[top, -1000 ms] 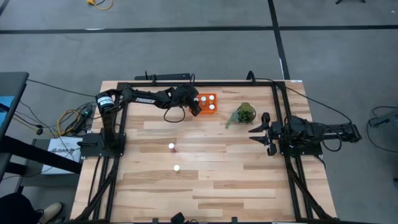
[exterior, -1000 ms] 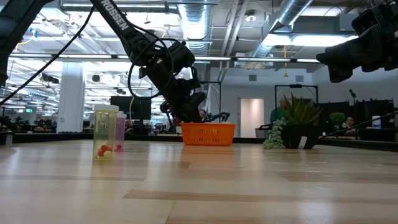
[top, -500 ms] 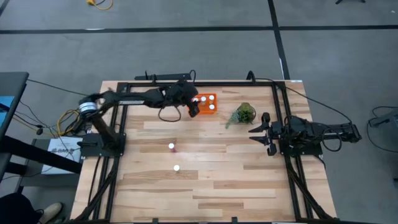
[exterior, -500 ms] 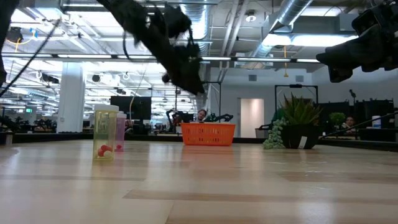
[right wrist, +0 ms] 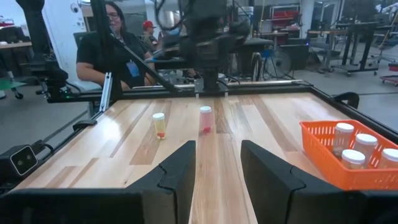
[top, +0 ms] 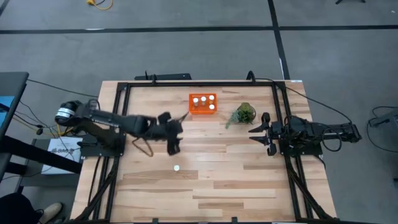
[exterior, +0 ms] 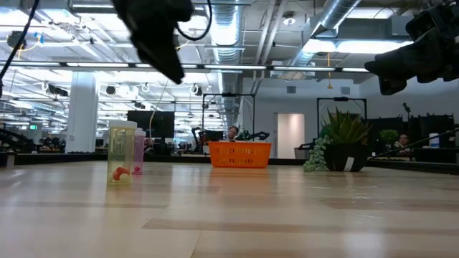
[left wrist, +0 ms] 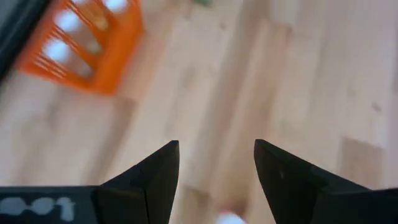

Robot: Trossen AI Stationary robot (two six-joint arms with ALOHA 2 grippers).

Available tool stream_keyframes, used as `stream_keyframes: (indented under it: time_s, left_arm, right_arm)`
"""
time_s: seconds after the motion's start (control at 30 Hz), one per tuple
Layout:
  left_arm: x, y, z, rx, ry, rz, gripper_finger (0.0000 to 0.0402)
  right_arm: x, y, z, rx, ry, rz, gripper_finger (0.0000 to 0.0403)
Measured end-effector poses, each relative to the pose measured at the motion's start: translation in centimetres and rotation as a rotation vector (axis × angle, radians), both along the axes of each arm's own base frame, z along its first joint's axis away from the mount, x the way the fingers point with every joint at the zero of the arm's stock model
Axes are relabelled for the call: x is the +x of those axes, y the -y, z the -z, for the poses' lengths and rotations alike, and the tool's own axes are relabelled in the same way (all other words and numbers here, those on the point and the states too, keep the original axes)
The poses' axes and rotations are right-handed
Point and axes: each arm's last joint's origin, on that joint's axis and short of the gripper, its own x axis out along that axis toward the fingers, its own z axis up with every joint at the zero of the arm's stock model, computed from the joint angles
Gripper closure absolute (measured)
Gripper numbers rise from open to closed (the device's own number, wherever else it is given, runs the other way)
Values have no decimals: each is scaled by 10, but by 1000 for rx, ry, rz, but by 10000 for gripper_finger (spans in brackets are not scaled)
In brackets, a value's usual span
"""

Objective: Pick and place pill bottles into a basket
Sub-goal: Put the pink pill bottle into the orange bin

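Observation:
The orange basket (top: 203, 103) stands at the table's far middle with several white-capped pill bottles (right wrist: 352, 149) upright in it; it also shows in the left wrist view (left wrist: 84, 43). Two loose bottles stand upright on the table: a yellowish one (right wrist: 159, 125) (top: 176, 167) and a pink one (right wrist: 205, 118). My left gripper (top: 174, 145) is open and empty, high above the pink bottle, which it hides in the high view; a white cap (left wrist: 231, 218) shows below its fingers. My right gripper (top: 260, 132) is open and empty at the table's right side.
A green leafy plant (top: 244, 114) stands right of the basket, between it and my right gripper. A black frame (top: 199, 83) runs round the table. A person (right wrist: 118, 50) sits beyond the table's left edge. Bare wood lies toward the near edge.
My left gripper has left the basket, risen, and swung toward the table's near and left side. It is now high over the pink loose bottle. The bottles and the basket have stayed in place.

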Motion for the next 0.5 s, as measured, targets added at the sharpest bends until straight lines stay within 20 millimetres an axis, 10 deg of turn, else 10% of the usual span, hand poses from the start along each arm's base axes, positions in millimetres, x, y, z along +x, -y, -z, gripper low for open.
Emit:
stream_keyframes:
  time_s: [0.5]
  left_arm:
    - [-28, 49, 17, -69, -184, -27, 203]
  right_arm:
    - [0, 0, 0, 0, 0, 0, 282]
